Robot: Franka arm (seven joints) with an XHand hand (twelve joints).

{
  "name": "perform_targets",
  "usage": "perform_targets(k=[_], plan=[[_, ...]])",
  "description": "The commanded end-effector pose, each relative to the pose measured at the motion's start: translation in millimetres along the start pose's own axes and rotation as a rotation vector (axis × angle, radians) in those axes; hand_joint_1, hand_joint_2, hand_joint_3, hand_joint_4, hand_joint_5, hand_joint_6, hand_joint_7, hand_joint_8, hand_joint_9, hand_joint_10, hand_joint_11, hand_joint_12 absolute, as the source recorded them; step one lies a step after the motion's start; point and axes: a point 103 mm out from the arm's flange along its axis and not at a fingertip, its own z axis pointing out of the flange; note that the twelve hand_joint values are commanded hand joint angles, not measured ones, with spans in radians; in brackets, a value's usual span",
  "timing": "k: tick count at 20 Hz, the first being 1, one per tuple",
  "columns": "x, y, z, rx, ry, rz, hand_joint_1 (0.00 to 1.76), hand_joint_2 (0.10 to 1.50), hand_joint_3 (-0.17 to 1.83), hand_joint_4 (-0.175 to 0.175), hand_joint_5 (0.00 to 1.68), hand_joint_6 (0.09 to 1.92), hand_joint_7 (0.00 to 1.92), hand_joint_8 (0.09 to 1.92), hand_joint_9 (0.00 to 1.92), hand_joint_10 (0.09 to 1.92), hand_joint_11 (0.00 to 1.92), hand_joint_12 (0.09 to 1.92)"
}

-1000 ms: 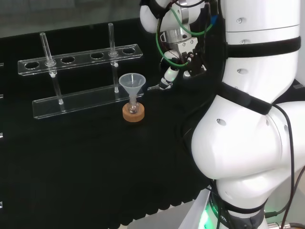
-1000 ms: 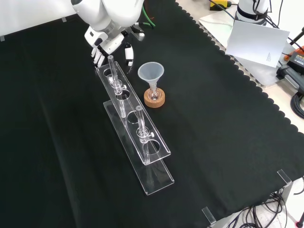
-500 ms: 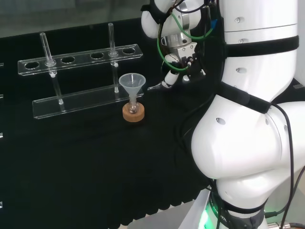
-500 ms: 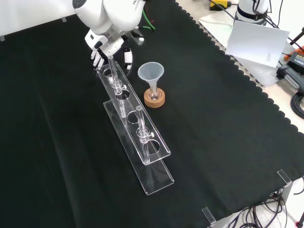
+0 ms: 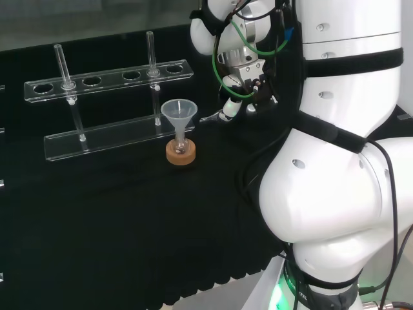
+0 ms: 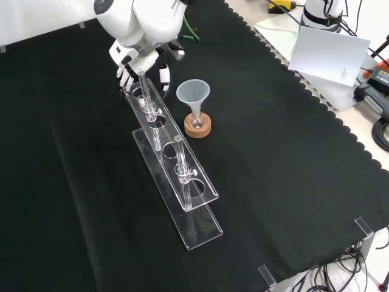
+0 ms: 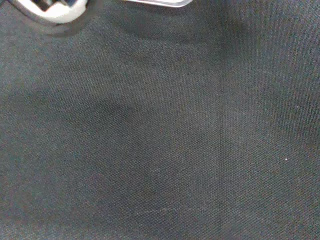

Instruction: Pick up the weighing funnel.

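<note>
The weighing funnel [image 5: 209, 118], a small clear piece, lies on the black cloth just right of the big funnel in the head view. My hand [image 5: 231, 106] hangs over its right end with fingers pointing down. One fingertip is at the piece, and I cannot tell if it touches. In the front view the hand [image 6: 130, 61] is behind the far end of the tube rack, fingers [image 6: 124, 74] and thumb [image 6: 163, 73] held apart. The wrist view has cloth close below and a blurred white part of the hand [image 7: 50, 10].
The big funnel [image 5: 177, 113] stands in a small flask on a cork ring [image 5: 180, 152], close to the left of the hand in the head view. A clear tube rack [image 6: 173, 164] with two tubes stands beside it. The arm's white links [image 5: 335, 181] rise at the right.
The hand has shifted slightly over the weighing funnel's end, and its thumb sits a little lower in the front view. The weighing funnel has stayed in place.
</note>
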Motion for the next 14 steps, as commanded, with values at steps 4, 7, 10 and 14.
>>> perform_targets(k=[4,7,10,14], plan=[[0.9,3.5,5.4,-0.019,-0.016,0.008,0.83,0.6,0.51,-0.026,0.53,0.37,0.4,0.69,0.7,0.54,0.45,1.35],[1.2,3.8,5.5,-0.021,-0.018,0.01,0.84,0.59,0.52,-0.026,0.51,0.41,0.4,0.7,0.71,0.54,0.44,1.35],[0.0,6.9,9.9,-0.035,-0.02,0.01,0.86,0.59,0.52,-0.025,0.5,0.43,0.4,0.7,0.71,0.54,0.44,1.35],[1.4,8.4,11.4,-0.041,-0.022,0.007,0.87,0.59,0.53,-0.025,0.5,0.44,0.4,0.7,0.71,0.54,0.44,1.35]])
